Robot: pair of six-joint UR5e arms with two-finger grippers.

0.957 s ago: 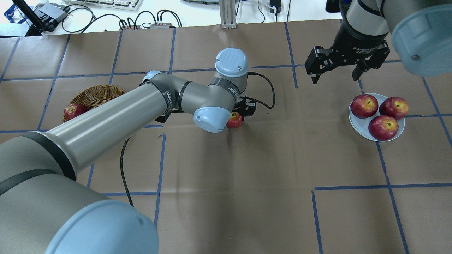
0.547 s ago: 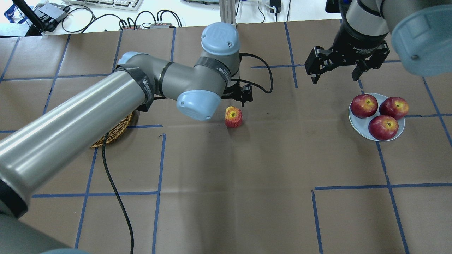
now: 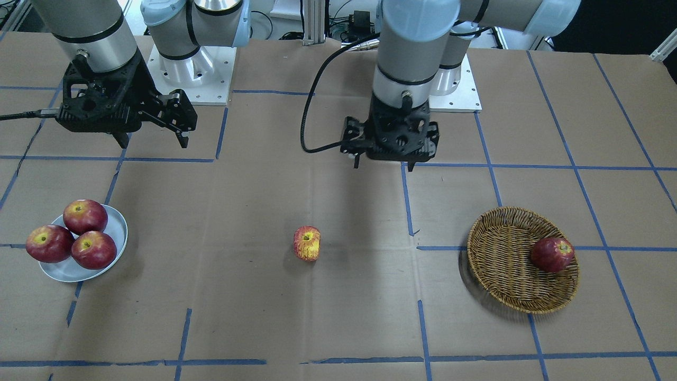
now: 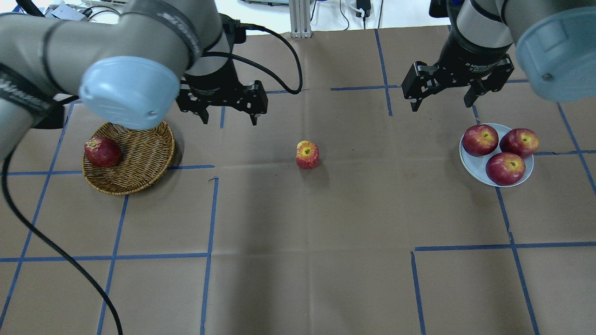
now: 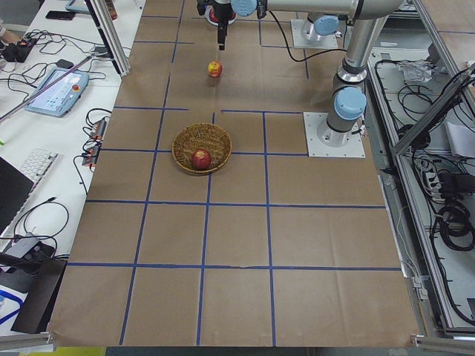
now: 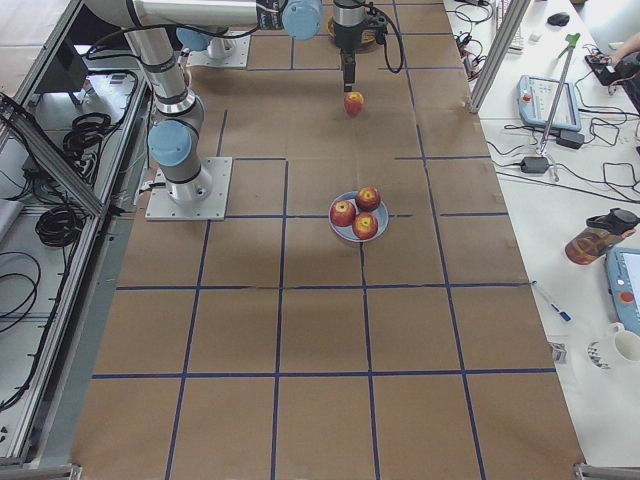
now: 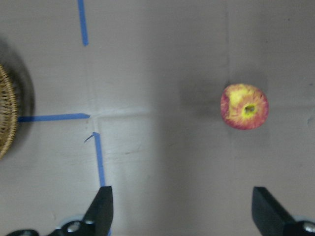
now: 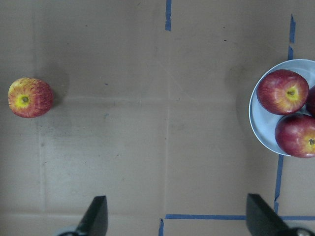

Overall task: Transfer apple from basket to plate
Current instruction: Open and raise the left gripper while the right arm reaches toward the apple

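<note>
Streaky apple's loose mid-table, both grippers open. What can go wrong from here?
1. The plate already holds three dark red apples, with little bare surface; a fourth may roll off or knock one out.
2. The apple sits loose on the paper; an off-centre grasp by the right gripper may roll it.

No legible text or labels.

Robot lab, taped table (image 4: 298, 279), cables (image 5: 453, 222), keyboard (image 5: 33, 162)

We find the apple (image 4: 308, 155) alone on the table (image 4: 298, 260) near its middle. The basket (image 4: 144, 158), well to its left, holds another apple (image 4: 102, 151); the plate (image 4: 471, 168), well to its right, carries three more apples (image 4: 505, 168).
</note>
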